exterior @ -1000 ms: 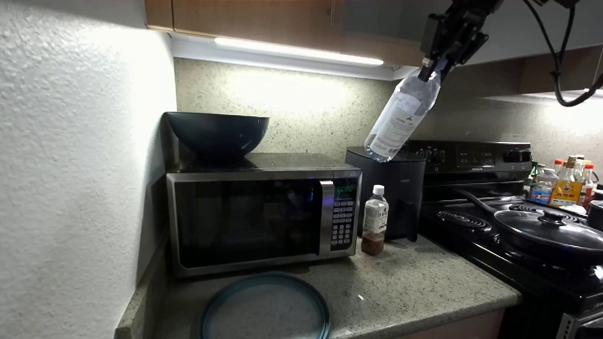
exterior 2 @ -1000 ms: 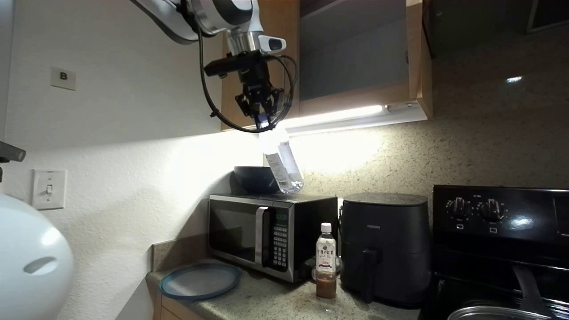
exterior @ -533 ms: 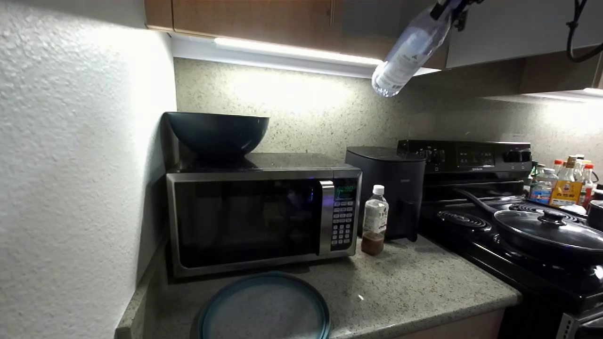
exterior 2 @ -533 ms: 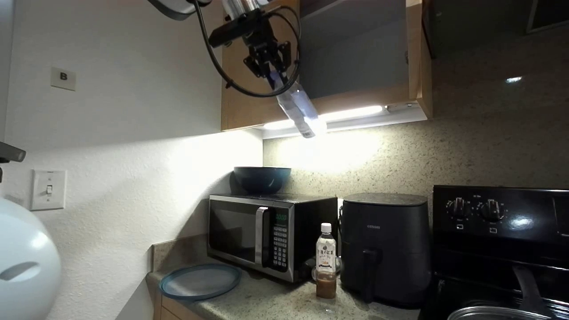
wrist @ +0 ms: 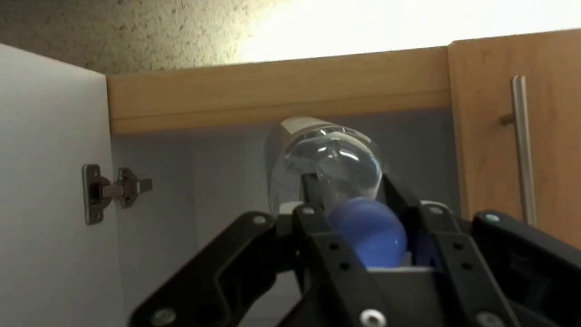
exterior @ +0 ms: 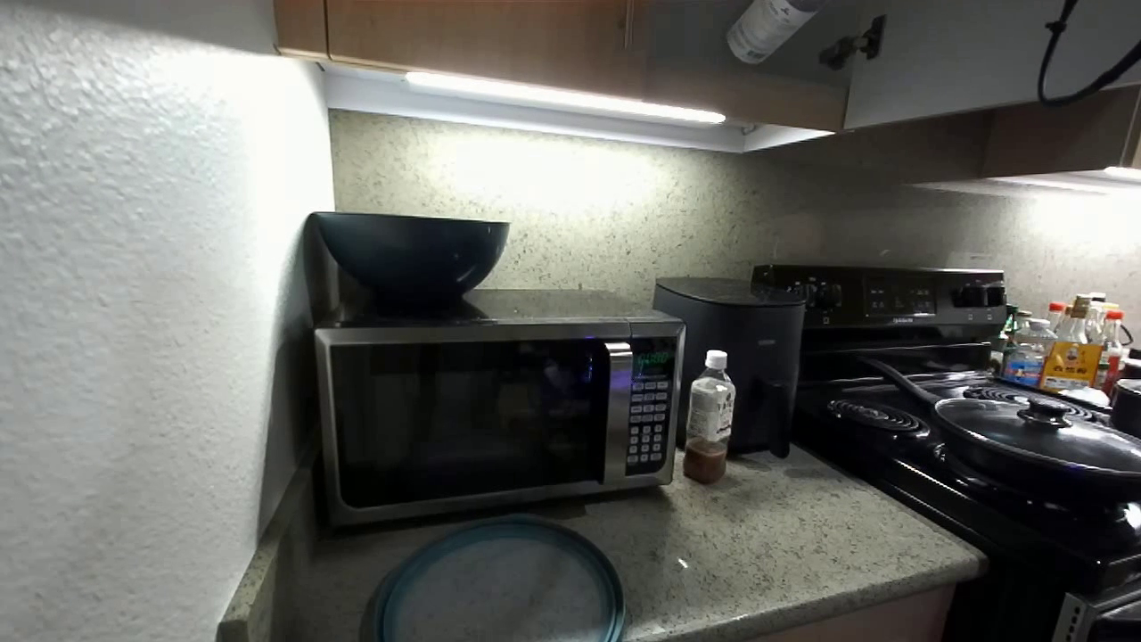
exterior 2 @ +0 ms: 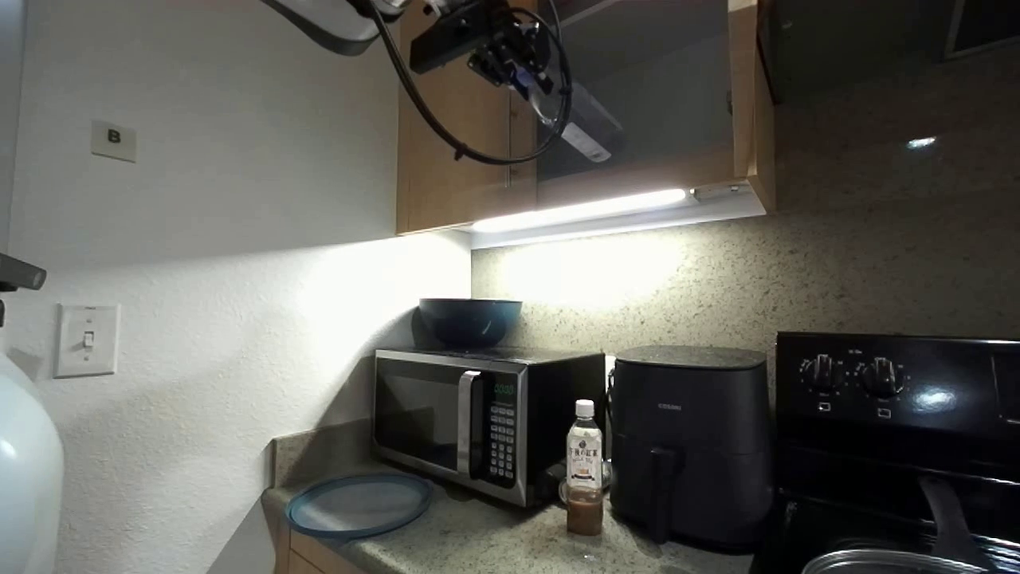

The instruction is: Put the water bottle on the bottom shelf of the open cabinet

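Open cabinet (wrist: 272,91) behind; gripped water bottle (wrist: 329,156) slants down from claw (wrist: 352,186).

In an exterior view, the camera faces the microwave (exterior: 481,419) at close range, overlooking the desk (exterior: 829,526) to its front corner beside the stove (exterior: 891,308). In an exterior view, the aim runs from the stove end toward the desk's edge along the wall (exterior 2: 199,199). Both share microwave and open cabinet (exterior 2: 637,177). The wrist view — inverted — faces the open cabinet close up, past the end effector (wrist: 350,184).
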Tool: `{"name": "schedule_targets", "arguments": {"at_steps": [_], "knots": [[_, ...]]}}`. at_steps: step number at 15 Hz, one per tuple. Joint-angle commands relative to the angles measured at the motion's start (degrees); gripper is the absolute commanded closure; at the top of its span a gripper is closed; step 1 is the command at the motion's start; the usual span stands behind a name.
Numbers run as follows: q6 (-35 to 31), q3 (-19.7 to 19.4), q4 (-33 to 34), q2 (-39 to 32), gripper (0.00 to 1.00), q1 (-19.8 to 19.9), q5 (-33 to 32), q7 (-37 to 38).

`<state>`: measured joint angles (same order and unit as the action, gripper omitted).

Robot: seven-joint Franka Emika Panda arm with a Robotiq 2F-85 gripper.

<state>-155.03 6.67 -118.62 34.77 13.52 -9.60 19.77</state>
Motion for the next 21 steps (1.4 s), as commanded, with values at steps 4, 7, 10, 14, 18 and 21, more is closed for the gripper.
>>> {"name": "schedule_targets", "arguments": {"at_steps": [4,7,10,14,18,21], "knots": [[-3.64,1.37,-0.09,-2.17,0.87,2.53,0.51,0.89],[-0.42,-1.33,1.18,-4.83,0.87,-2.14,4.30,-1.63],[2.13,-3.30,3.14,-7.64,0.87,-4.71,6.35,-3.16],[7.60,-4.99,8.98,-12.45,0.87,-6.80,7.77,-4.55],[9.84,-4.52,16.22,-17.91,0.87,-5.41,4.93,-2.31],[10.56,-4.44,22.67,-22.39,0.87,-4.93,2.68,-1.17]]}}
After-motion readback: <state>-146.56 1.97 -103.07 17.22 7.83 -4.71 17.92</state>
